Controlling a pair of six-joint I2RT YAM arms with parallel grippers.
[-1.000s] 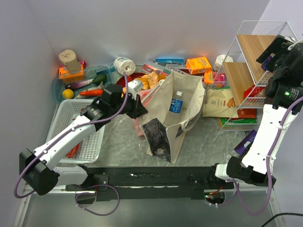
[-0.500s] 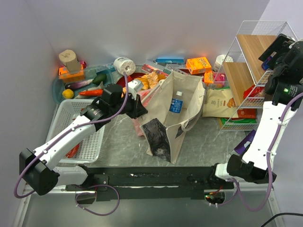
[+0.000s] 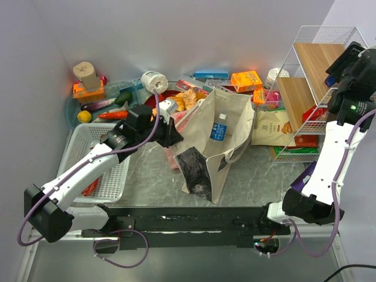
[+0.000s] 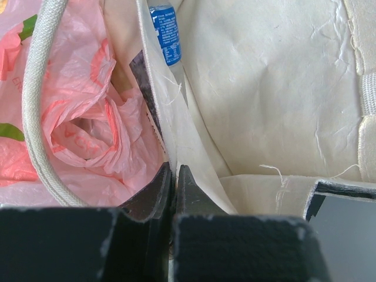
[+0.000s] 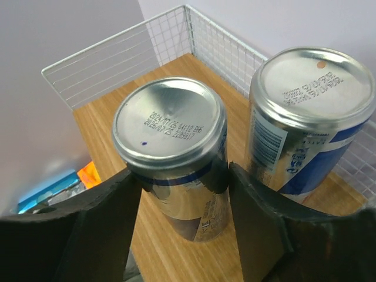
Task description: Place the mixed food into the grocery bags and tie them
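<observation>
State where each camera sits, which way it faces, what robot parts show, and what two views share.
Top external: above, behind the bases, facing down at the table; left arm and right arm show.
Left wrist: faces past the left hand, shut on the canvas tote.
Right wrist: faces down at the wooden shelf; right hand clasps the near can.
Shared: top and left wrist show the tote's bottle.

You've got a beige canvas tote [image 3: 235, 111] w/ dark printed panel, pink plastic bag [image 4: 88, 135] w/ red-green print; right-edge can [image 5: 175, 158] & 2nd can [image 5: 305, 123]: silver, blue labels.
</observation>
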